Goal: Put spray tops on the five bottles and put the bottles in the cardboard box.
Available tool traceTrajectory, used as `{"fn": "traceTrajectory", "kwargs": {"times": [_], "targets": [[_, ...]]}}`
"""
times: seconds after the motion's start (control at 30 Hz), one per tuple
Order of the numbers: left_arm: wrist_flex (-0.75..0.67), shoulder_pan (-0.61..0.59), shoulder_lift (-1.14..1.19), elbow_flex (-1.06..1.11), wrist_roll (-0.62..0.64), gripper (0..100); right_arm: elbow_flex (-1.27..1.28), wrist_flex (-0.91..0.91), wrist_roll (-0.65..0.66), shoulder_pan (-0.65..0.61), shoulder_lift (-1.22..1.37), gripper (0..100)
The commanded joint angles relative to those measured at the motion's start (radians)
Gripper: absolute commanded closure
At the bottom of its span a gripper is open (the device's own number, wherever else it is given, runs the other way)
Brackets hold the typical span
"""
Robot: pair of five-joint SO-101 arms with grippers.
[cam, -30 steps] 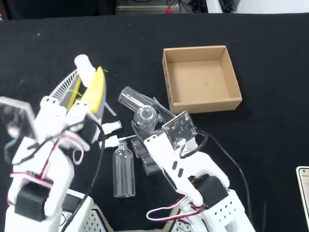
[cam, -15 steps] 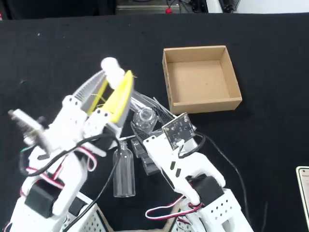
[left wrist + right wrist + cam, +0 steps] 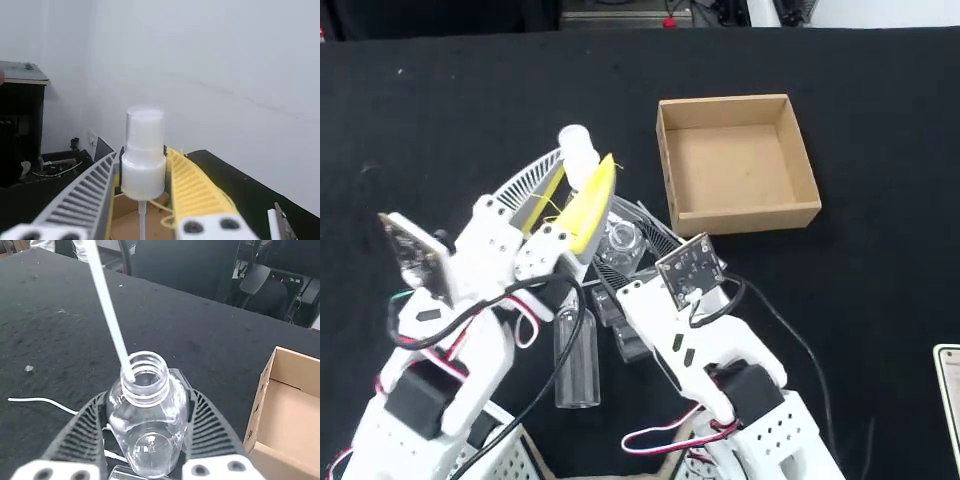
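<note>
Black surface (image 3: 440, 90) lies under the right tool (image 3: 625, 242). A pale card (image 3: 948, 375) sits at its edge, well apart from that tool on the side away from the left tool (image 3: 582, 160). Beyond the left tool are a white wall (image 3: 225, 60) and a dark cabinet (image 3: 20, 125). A white speck (image 3: 29, 368) lies near the right tool.

Clear glossy plastic bottle (image 3: 147, 435), smooth white plastic spray top (image 3: 144, 150), matt brown cardboard box (image 3: 745, 212), black matt cloth table cover (image 3: 440, 90) with lint, ribbed plastic left gripper (image 3: 143, 167)
</note>
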Motion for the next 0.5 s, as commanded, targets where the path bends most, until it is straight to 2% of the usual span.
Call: {"fn": "traceTrajectory", "kwargs": {"times": [0.0, 0.1, 0.23, 0.47], "targets": [[-0.132, 0.001, 0.002, 0.062, -0.012, 97, -0.012, -0.028, -0.003, 0.012, -0.018, 98.8], [-0.176, 0.008, 0.002, 0.114, -0.012, 97, -0.010, -0.028, -0.003, 0.012, -0.018, 98.8], [-0.169, 0.008, -0.006, 0.125, -0.012, 97, -0.010, -0.028, -0.003, 0.017, -0.018, 98.8], [0.040, 0.056, -0.008, 0.062, -0.041, 97, -0.012, -0.025, -0.003, 0.018, -0.018, 98.8]]}}
